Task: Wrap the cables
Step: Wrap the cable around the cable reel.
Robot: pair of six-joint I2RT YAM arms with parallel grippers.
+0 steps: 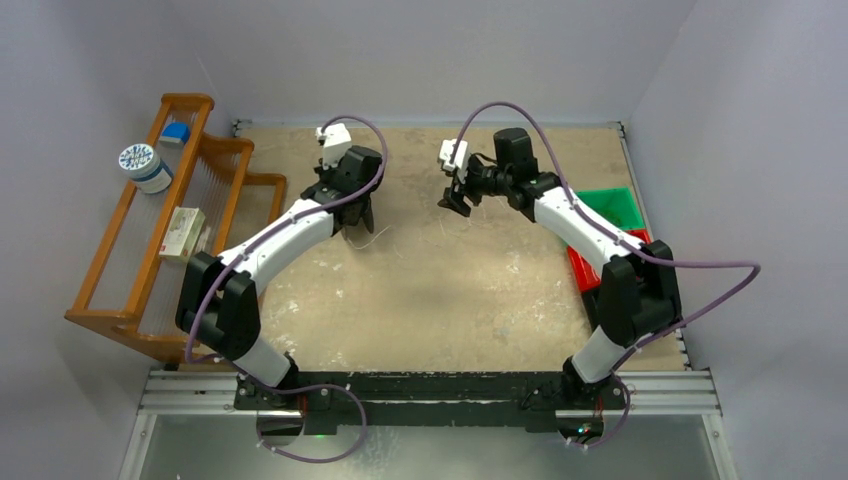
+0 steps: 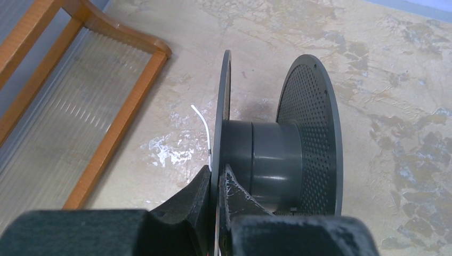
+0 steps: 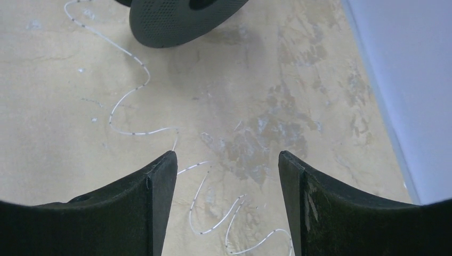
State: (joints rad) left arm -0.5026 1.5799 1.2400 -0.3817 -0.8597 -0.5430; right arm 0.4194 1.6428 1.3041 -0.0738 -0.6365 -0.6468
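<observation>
The cable [image 3: 128, 97] is a thin whitish wire with dark marks. It winds in loose curves over the table from the spool to below my right gripper. The dark grey spool [image 2: 266, 160] has two round flanges, and the right one [image 2: 312, 128] is perforated. My left gripper [image 2: 221, 178] is shut on the spool's left flange and holds it on edge over the table. A short white wire end [image 2: 202, 121] sticks out beside that flange. My right gripper [image 3: 226, 160] is open and empty above the cable's loops [image 3: 213, 221]. The spool shows at the top of the right wrist view [image 3: 176, 18].
A wooden rack [image 1: 150, 250] stands along the table's left side, holding a white and blue tub and a small box [image 1: 182, 232]. A green bin [image 1: 612, 205] and a red bin [image 1: 583, 266] sit at the right edge. Grey walls close in the table.
</observation>
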